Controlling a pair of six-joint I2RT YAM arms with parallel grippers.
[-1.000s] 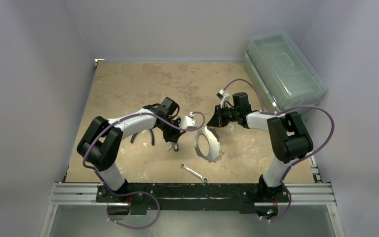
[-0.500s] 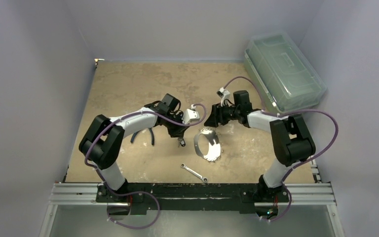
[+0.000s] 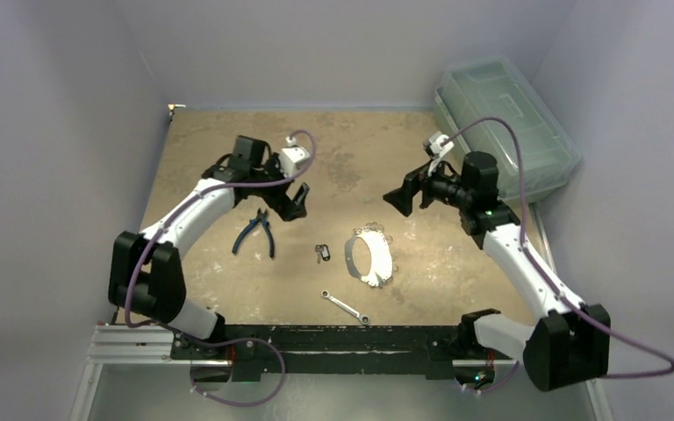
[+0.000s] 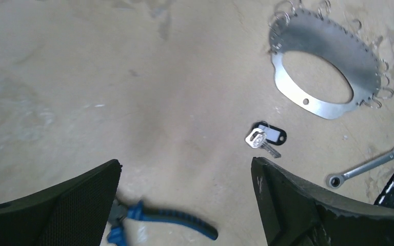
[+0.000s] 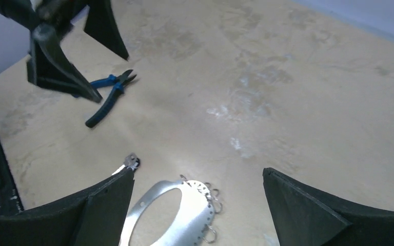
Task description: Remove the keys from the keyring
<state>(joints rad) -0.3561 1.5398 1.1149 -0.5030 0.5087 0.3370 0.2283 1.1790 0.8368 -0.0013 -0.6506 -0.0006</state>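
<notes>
Both arms have let go and drawn back, left jaws and right jaws spread wide and empty. The small silvery keys with a dark tag [image 4: 264, 139] lie on the table [image 3: 228, 140] ahead of the left jaws. They are clear of the big oval silver-white keyring [image 4: 338, 51], so removal looks done.

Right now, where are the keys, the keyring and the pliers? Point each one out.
keys [image 4: 257, 138]: left wrist view, on the silvery key head.
keyring [image 4: 333, 48]: left wrist view, on the wide part of the metal band.
pliers [image 4: 179, 223]: left wrist view, on the handle.
</notes>
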